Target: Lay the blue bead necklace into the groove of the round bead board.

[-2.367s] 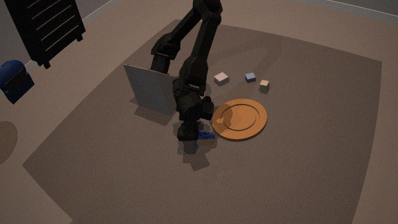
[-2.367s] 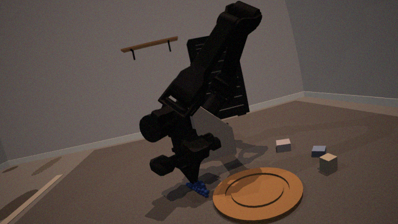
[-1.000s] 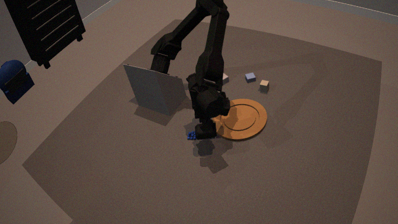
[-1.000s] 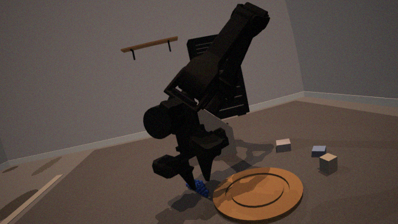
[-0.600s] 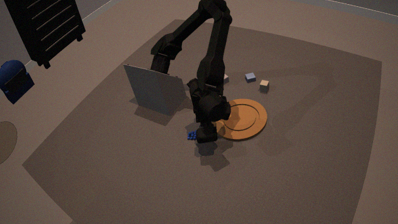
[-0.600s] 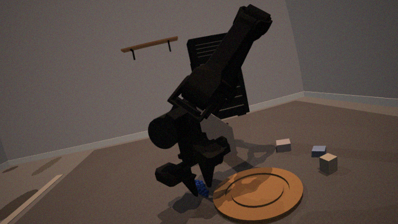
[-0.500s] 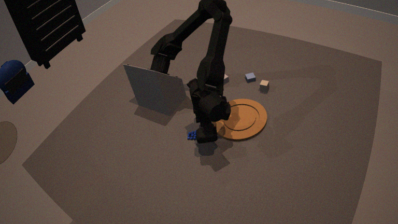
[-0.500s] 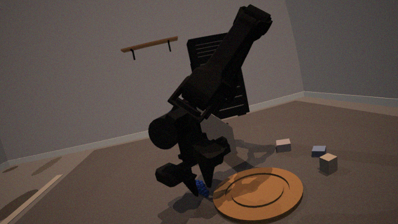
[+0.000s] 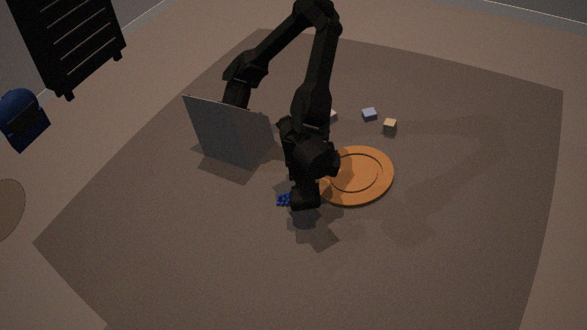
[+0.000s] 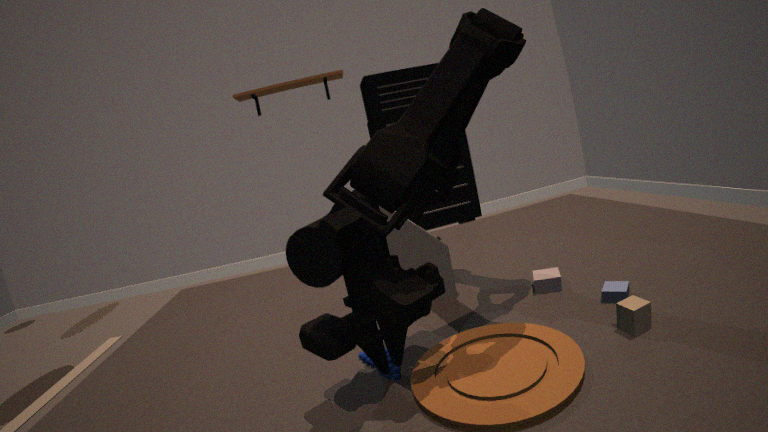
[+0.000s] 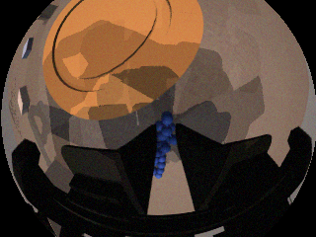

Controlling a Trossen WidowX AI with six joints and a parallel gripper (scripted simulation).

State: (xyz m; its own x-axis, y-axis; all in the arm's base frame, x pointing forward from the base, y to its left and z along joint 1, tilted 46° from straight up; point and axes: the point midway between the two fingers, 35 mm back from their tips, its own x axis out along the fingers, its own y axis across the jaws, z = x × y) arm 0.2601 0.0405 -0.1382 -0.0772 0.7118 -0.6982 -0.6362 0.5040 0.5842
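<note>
The blue bead necklace (image 9: pixel 283 199) (image 10: pixel 365 357) (image 11: pixel 165 132) lies bunched on the mat, left of the board in the top and exterior views. My gripper (image 10: pixel 393 373) (image 11: pixel 166 128) points down at it, its fingertips low at the mat. The fingers are shut on part of the bunch, and beads fill the narrow gap between the tips in the wrist view. Some beads stick out past the fingers. In the top view the gripper's body hides the fingertips and part of the necklace. The round orange bead board (image 9: pixel 384 179) (image 10: pixel 569 368) (image 11: pixel 189 27) lies flat beside the gripper, with its ring groove unfilled.
A pink block (image 9: pixel 333 114) (image 10: pixel 546 280), a blue-grey block (image 9: pixel 369 113) (image 10: pixel 615 291) and a tan block (image 9: pixel 390 125) (image 10: pixel 633 315) lie beyond the board. A grey upright panel (image 9: pixel 233 136) (image 10: pixel 421 252) stands near the arm's base.
</note>
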